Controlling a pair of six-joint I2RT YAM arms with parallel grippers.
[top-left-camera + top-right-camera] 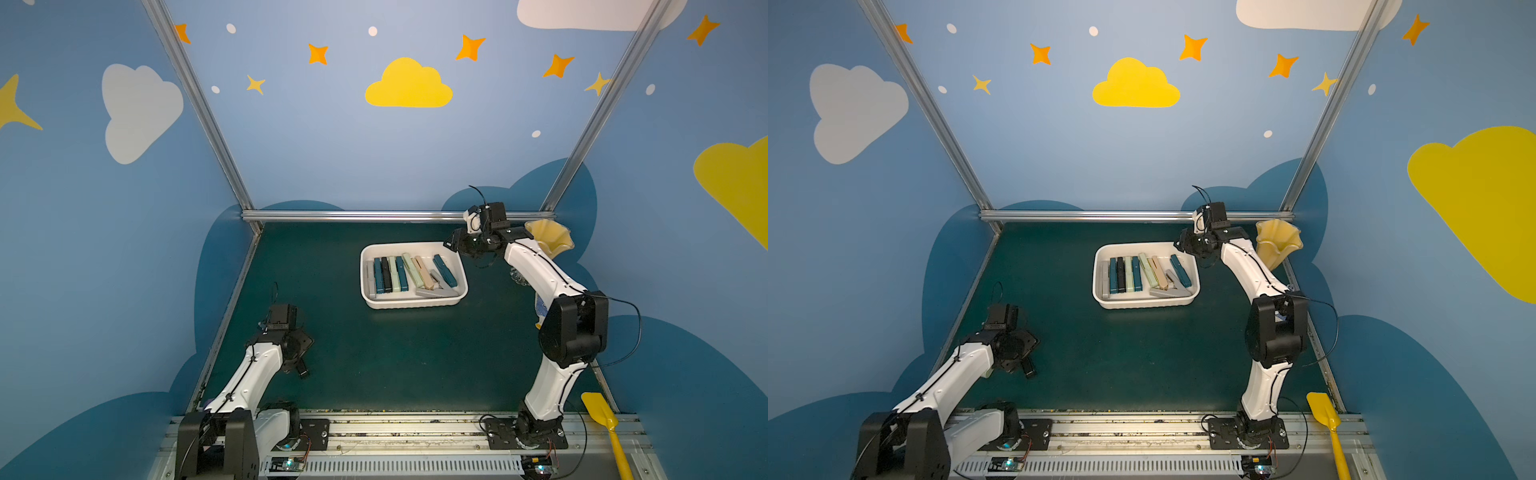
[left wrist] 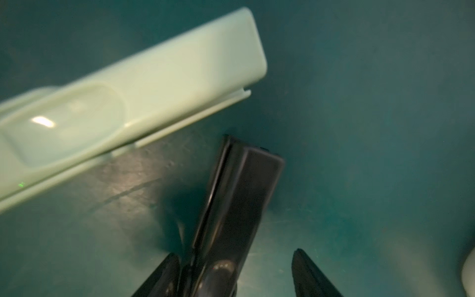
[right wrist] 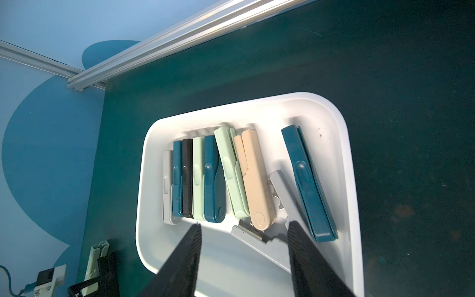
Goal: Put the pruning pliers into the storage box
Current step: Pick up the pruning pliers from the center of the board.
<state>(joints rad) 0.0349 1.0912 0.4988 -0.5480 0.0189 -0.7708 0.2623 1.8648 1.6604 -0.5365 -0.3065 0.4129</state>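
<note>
The white storage box [image 1: 411, 305] [image 1: 1144, 304] [image 3: 341, 120] sits mid-table, holding several pruning pliers [image 1: 409, 272] [image 3: 213, 177] in grey, teal, black, pale green and beige. My right gripper [image 3: 244, 225] [image 1: 455, 245] hangs open above the box's far right corner, nothing between its fingers. My left gripper [image 2: 236, 253] [image 1: 297, 357] points down at the mat at the front left. It is open around a black pruning pliers [image 2: 241, 205], which lies against one finger with a gap to the other. A pale green pruning pliers [image 2: 144, 102] [image 3: 96, 259] lies on the mat just beyond.
A yellow fluted vase [image 1: 548, 241] [image 1: 1277, 243] stands in the back right corner behind the right arm. A yellow shovel [image 1: 602, 419] [image 1: 1327, 415] lies at the front right edge. An aluminium rail [image 1: 374, 215] bounds the back of the table.
</note>
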